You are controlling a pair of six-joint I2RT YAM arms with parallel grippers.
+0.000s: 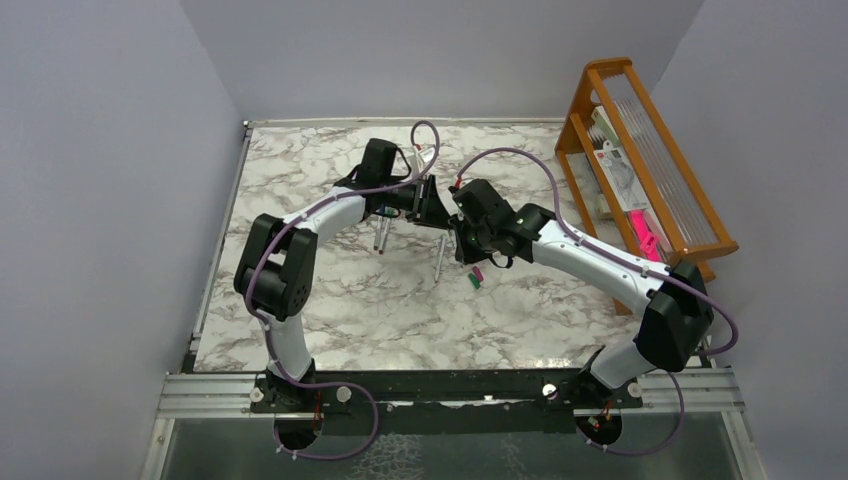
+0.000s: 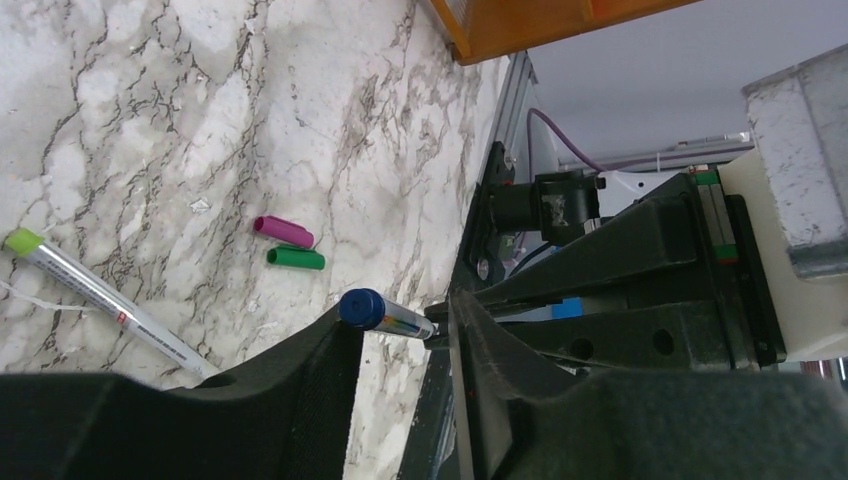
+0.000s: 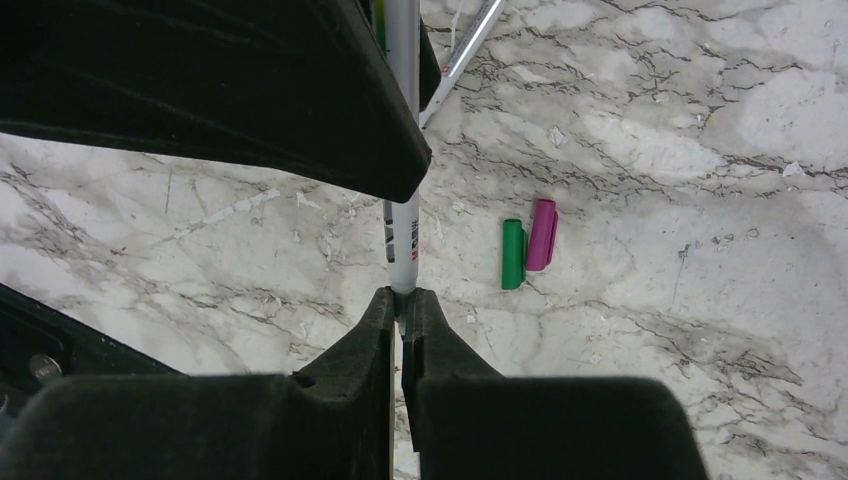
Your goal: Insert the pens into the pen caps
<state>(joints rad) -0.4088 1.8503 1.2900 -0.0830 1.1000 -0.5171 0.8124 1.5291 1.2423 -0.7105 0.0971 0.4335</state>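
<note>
1. Right gripper [image 3: 400, 303] is clamped tight on a thin grey-silver stick pen [image 3: 403, 240], up off the marble table [image 3: 700, 150].
2. Left gripper [image 2: 403, 322] fingers sit either side of its round blue plastic cap [image 2: 362, 307]; can't tell if they're gripping.
3. Small magenta plastic cap [image 3: 542, 233] and green plastic cap [image 3: 513, 254] lie touching on the table.

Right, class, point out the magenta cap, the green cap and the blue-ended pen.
magenta cap [image 2: 283, 231]: left wrist view, mid-body.
green cap [image 2: 296, 258]: left wrist view, mid-body.
blue-ended pen [image 2: 390, 318]: left wrist view, barrel beside blue end.

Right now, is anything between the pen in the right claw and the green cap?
No. The right wrist view shows bare marble between the pen and the green cap; the magenta cap lies beyond it.
</note>
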